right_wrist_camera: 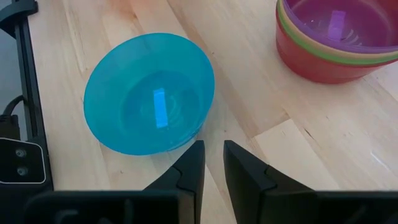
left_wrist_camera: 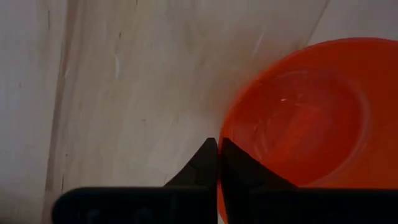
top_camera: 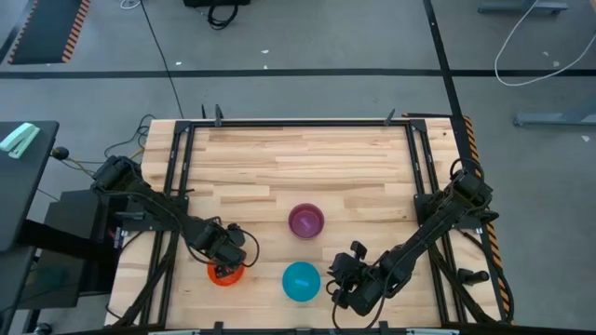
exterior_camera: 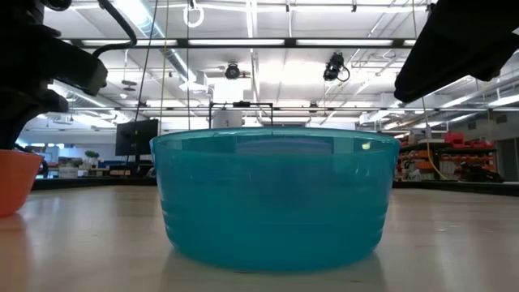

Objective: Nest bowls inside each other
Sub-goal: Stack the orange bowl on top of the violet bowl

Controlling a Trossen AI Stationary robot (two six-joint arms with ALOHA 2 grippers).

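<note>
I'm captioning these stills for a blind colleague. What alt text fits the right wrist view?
A bright blue bowl sits upright on the wooden table, just ahead of the right gripper, whose fingers stand slightly apart and hold nothing. Farther off, a stack of nested bowls shows a purple bowl innermost and a red-orange one outermost.

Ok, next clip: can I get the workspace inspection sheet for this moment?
Surface: wooden table, no spills or damage seen.
Job's things: orange bowl near the left front; blue bowl alone at the front centre; nested stack with purple on top, behind the blue one.
Clutter: nothing seen on the table.
Grippers: left tool shut on the orange bowl's rim; right tool slightly open, empty, beside the blue bowl.
Cables: black cable and white cable on the floor, off the table.
Surroundings: striped mat on the grey floor; no person seen.
</note>
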